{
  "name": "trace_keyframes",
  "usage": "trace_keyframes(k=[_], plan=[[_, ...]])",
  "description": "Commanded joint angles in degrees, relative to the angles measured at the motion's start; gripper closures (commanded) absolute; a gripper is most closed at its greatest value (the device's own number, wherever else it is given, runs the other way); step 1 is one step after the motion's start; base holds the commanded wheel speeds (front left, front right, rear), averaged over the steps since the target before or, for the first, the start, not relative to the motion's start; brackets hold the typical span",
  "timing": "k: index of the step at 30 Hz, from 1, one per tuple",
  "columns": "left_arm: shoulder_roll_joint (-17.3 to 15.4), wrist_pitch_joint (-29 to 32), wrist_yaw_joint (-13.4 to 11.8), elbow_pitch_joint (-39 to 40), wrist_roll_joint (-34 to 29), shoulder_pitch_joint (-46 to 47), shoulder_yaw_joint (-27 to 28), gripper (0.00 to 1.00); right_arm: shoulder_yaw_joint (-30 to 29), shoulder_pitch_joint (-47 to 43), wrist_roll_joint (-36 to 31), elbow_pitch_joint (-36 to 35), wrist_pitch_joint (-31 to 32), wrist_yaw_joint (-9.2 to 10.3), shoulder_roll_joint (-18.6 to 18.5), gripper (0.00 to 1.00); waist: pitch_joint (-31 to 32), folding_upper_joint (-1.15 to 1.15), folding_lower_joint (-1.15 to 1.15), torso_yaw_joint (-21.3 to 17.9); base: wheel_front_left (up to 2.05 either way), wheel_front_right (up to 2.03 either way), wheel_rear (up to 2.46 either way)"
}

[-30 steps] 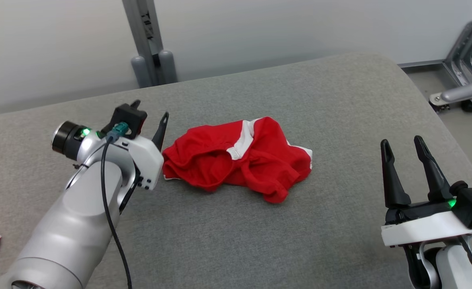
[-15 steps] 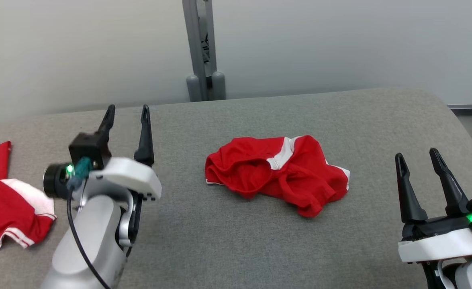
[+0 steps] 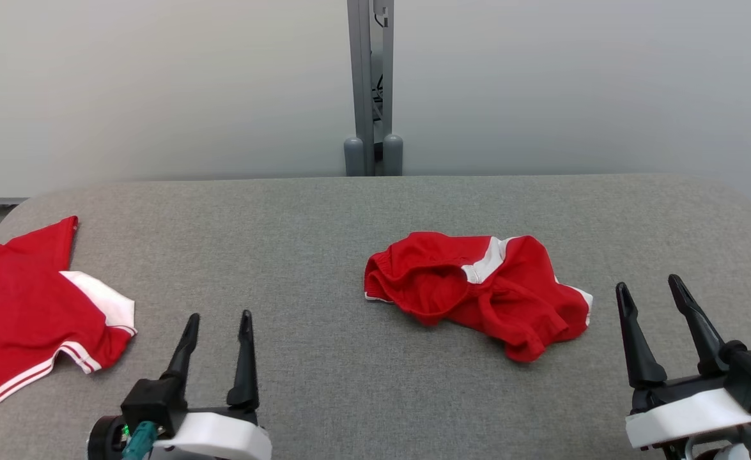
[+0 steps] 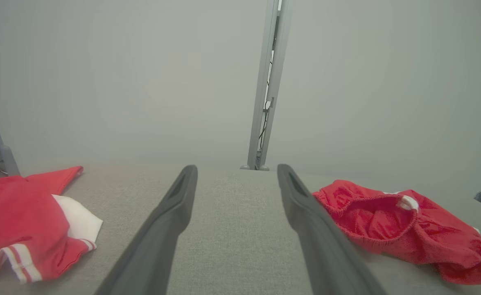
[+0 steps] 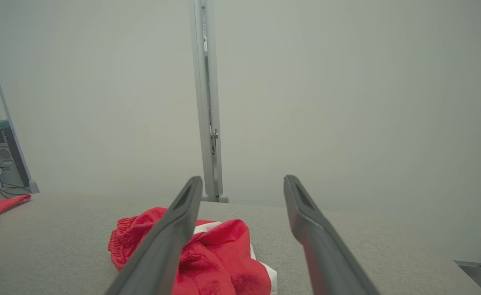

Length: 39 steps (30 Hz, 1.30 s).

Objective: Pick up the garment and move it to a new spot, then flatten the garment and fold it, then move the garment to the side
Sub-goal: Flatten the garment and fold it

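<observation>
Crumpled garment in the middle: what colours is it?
The crumpled garment is red with white trim; head view shows it best.

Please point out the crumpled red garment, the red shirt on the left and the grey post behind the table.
crumpled red garment (image 3: 516,300): head view, red cloth right of its white band.
red shirt (image 3: 17,319): head view, middle of its red body.
grey post (image 3: 359,76): head view, its left bar.

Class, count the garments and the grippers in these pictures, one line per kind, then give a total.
Red cloth garments with white trim: 2 (crumpled garment, flat garment)
Grippers with two dark fingers: 2 (left gripper, right gripper)
Total: 4
</observation>
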State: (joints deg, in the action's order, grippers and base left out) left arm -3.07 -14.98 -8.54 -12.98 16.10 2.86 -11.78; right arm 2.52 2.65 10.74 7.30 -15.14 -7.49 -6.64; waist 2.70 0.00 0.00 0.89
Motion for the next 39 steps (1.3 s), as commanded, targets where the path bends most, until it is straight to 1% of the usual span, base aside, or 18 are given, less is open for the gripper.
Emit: trace_keyframes(k=[1,3,6,10,12,15,18,21,22,24,27,29,32,38,39], plan=[[-0.24,-0.18,0.01,1.68,-0.75,-1.86,1.82,0.00,-0.50,-1.01,-0.23,0.30,-0.12,-0.01,-0.39,0.00,0.17,0.00,0.00,0.78,0.00,0.00,0.00],[0.04,-0.18,0.68,3.31,-0.07,-3.22,2.51,0.00,-0.88,-0.74,-0.40,0.34,-0.12,-0.01,-0.40,0.00,0.12,0.00,0.00,1.51,0.00,0.00,0.00],[0.16,-0.19,1.89,4.65,-0.97,-3.63,1.45,0.00,-0.36,0.07,-0.78,0.00,-0.12,-0.01,-0.96,0.00,-0.16,0.00,0.00,2.52,0.00,0.00,0.00],[0.07,-0.19,2.58,5.35,-0.29,-2.88,0.55,0.00,2.46,2.44,-1.04,0.17,-0.12,-0.02,-1.31,0.00,-0.65,0.00,0.00,3.71,0.00,0.00,0.00],[0.10,-0.20,2.70,5.34,0.14,-2.41,-0.28,0.00,4.06,3.95,-1.53,1.65,-0.12,-0.01,-1.84,0.00,-1.06,0.00,0.00,4.47,0.00,0.00,0.00],[0.08,-0.20,2.86,5.00,0.44,-2.23,-1.79,0.00,7.01,7.01,-2.43,6.63,-0.12,-0.02,-1.97,0.00,-1.76,0.00,0.00,5.67,0.00,0.00,0.00],[0.09,-0.20,3.18,4.25,0.57,-2.31,-3.30,0.00,7.96,10.67,-4.01,14.51,0.43,0.00,-1.52,0.00,-2.15,0.00,0.00,7.39,0.00,0.00,0.00],[0.05,-0.20,2.77,4.03,1.46,-2.00,-4.07,0.00,8.04,14.22,-5.66,21.61,0.41,0.00,-1.05,0.00,-2.56,0.00,0.00,9.33,0.00,0.00,0.00],[0.05,-0.20,2.77,4.03,1.46,-2.00,-4.07,0.00,8.04,14.22,-5.66,21.61,0.41,0.00,-1.05,0.00,-2.56,0.00,0.00,9.33,0.00,0.00,0.00],[0.07,-0.19,2.49,4.37,3.12,-1.92,-4.32,0.00,7.87,16.03,-6.10,25.86,0.35,0.00,-0.65,0.00,-2.88,0.00,0.00,10.52,0.00,0.00,0.00],[0.09,-0.20,2.58,4.47,3.06,-1.46,-5.04,0.00,7.80,18.68,-6.09,31.77,0.86,0.00,-0.41,0.00,-3.48,0.00,0.00,12.12,0.00,0.00,0.00],[0.08,-0.20,1.95,4.74,3.76,-0.96,-5.54,0.00,7.78,21.06,-6.34,36.59,1.26,0.00,-0.76,0.00,-4.39,0.00,0.00,13.55,0.00,0.00,0.00],[0.10,-0.20,1.50,5.04,5.49,-0.86,-6.22,0.00,7.21,23.09,-5.77,40.38,1.05,0.00,-1.07,0.00,-5.15,0.00,0.00,14.77,0.00,0.00,0.00],[0.08,-0.20,1.35,5.20,6.13,-0.35,-7.58,0.00,6.11,26.28,-5.57,46.69,1.20,0.00,-1.23,0.00,-6.06,0.00,0.00,15.98,0.00,0.00,0.00],[0.09,-0.20,1.26,5.24,6.18,-0.32,-7.76,0.00,6.29,26.64,-5.18,47.38,1.21,0.00,-1.05,0.04,-6.14,0.00,0.00,16.08,0.00,0.00,0.00]])
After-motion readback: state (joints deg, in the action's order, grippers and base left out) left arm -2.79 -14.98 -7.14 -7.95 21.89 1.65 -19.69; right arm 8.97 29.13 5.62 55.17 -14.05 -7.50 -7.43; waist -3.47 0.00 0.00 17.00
